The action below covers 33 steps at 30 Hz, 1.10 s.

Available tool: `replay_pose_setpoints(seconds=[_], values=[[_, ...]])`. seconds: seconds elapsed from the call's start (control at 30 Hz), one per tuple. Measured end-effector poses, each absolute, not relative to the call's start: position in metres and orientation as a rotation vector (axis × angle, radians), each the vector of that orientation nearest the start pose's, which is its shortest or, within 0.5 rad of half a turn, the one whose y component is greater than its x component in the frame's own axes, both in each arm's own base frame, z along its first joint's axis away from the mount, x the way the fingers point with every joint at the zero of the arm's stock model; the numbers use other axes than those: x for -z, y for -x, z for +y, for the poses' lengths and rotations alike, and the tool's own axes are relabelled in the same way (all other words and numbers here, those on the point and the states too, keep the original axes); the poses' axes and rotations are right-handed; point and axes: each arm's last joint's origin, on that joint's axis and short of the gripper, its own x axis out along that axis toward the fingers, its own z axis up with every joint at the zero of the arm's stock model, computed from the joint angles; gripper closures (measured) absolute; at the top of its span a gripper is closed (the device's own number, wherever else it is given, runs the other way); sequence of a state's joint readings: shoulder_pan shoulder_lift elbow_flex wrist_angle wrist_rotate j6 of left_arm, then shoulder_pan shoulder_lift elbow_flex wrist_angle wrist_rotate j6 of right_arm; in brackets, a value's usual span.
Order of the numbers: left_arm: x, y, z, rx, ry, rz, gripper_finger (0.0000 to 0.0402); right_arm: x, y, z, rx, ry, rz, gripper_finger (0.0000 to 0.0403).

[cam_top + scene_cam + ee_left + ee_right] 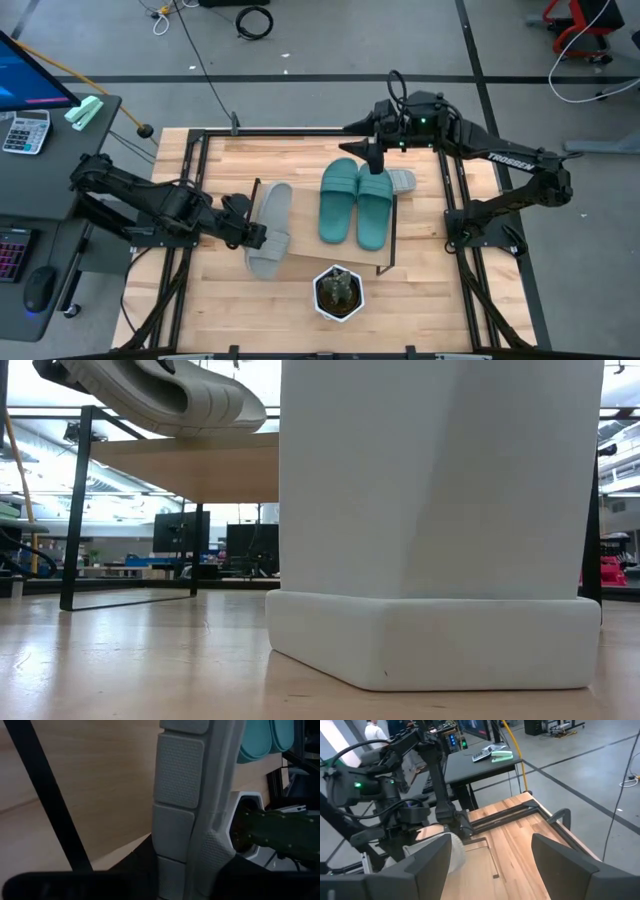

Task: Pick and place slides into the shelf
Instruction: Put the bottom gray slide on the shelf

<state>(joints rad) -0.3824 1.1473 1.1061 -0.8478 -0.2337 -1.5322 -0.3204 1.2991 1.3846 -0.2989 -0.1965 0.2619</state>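
A teal-green pair of slides [355, 205] lies side by side on the shelf's wooden top [305, 228]. One grey slide [401, 181] peeks out beyond them at the far right of the board. Another grey slide [270, 230] is over the shelf's left end, with my left gripper [245, 225] shut on it. In the low view this slide [170, 395] hangs just above the board [190, 465]. My right gripper [490, 865] stands open above the far end of the teal pair [372, 158], with nothing between its fingers. My left gripper holds the grey slide at its left long side [256, 228], about the middle of its length, coming from the table's left and slanting down. Its fingers lie across the slide; the upper side [180, 795] faces the wrist camera. The slide is raised; I cannot tell whether it touches the board.
A small plant in a white angular pot [338, 292] stands on the table in front of the shelf and fills most of the low view [440, 510]. A desk with a calculator [25, 130] stands left of the table. Bare table lies near left and near right.
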Motion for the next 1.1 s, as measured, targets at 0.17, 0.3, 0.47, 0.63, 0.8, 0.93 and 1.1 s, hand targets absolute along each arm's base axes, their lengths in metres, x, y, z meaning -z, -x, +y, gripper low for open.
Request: replay_pose_setpoints(seconds=[0.17, 0.3, 0.47, 0.63, 0.8, 0.93, 1.1], values=[[-0.3195, -0.2058, -0.0754, -0.517, 1.153, 0.748, 0.0299, -0.4181, -0.2713, -0.0777, 0.144, -0.312, 0.191, 0.0121], [-0.3195, -0.2058, -0.0754, -0.511, 1.137, 0.75, 0.0301, -0.4181, -0.2723, -0.0744, 0.148, -0.309, 0.191, 0.0121], [-0.3198, -0.2062, -0.0754, -0.506, 1.131, 0.747, 0.029, -0.4181, -0.2727, -0.073, 0.147, -0.314, 0.191, 0.0121], [-0.3239, -0.2106, -0.0768, -0.458, 1.139, 0.7, 0.0303, -0.4181, -0.2727, -0.0731, 0.148, -0.317, 0.191, 0.0121], [-0.3254, -0.212, -0.0775, -0.433, 1.132, 0.69, 0.0297, -0.4181, -0.2727, -0.0731, 0.148, -0.316, 0.191, 0.0121], [-0.3245, -0.2111, -0.0771, -0.442, 1.126, 0.7, 0.0294, -0.4181, -0.2727, -0.0731, 0.148, -0.316, 0.191, 0.0121], [-0.3228, -0.2094, -0.0761, -0.471, 1.119, 0.708, 0.03, -0.4181, -0.2727, -0.0731, 0.148, -0.316, 0.191, 0.0121]])
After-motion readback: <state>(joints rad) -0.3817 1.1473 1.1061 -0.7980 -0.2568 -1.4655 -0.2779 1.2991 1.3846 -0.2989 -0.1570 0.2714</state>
